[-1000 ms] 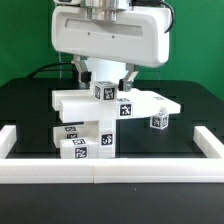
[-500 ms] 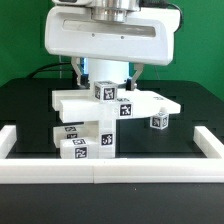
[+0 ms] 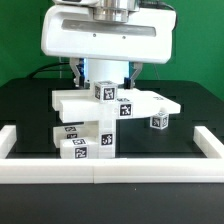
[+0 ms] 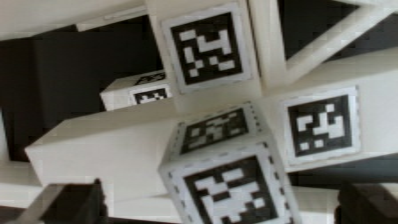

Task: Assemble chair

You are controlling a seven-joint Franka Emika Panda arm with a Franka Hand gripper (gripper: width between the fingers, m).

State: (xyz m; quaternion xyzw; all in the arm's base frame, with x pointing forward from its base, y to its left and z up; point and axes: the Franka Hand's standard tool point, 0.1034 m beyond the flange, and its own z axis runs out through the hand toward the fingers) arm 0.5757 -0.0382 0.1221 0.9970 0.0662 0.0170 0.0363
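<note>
At the exterior view's left, a white border rail [image 3: 12, 140] lies along the edge of the black worktop [image 3: 30, 110]; it meets a front rail [image 3: 110, 172] that runs across the near side.

Right of that rail, the chair [image 3: 95, 120] stands part-built near the middle of the worktop, well inside the rails. At its left end is a low stack of tagged blocks [image 3: 82, 142]; a long bar [image 3: 75, 101] lies across the top of the stack and reaches toward the exterior view's right. A tagged block [image 3: 103, 91] sits on the bar's middle; just right of it a second tag [image 3: 125, 109] faces front.

The hand [image 3: 105, 74] hangs straight over that block, under the bulky white robot arm [image 3: 100, 35]. Its jaws are spread wide, with one dark finger [image 3: 81, 70] on each side of the tagged block; it is released and grasps nothing. Whether a finger brushes that block I cannot tell.

The wrist view shows the same spot close up and blurred: a tagged cube [image 4: 228, 175] nearest the camera; a slab with a large tag [image 4: 210, 45] beyond it.

Further right, a small cube [image 3: 158, 121] sits just beside the bar's right end; whether they touch I cannot tell. The right rail [image 3: 205, 140] closes that side.
</note>
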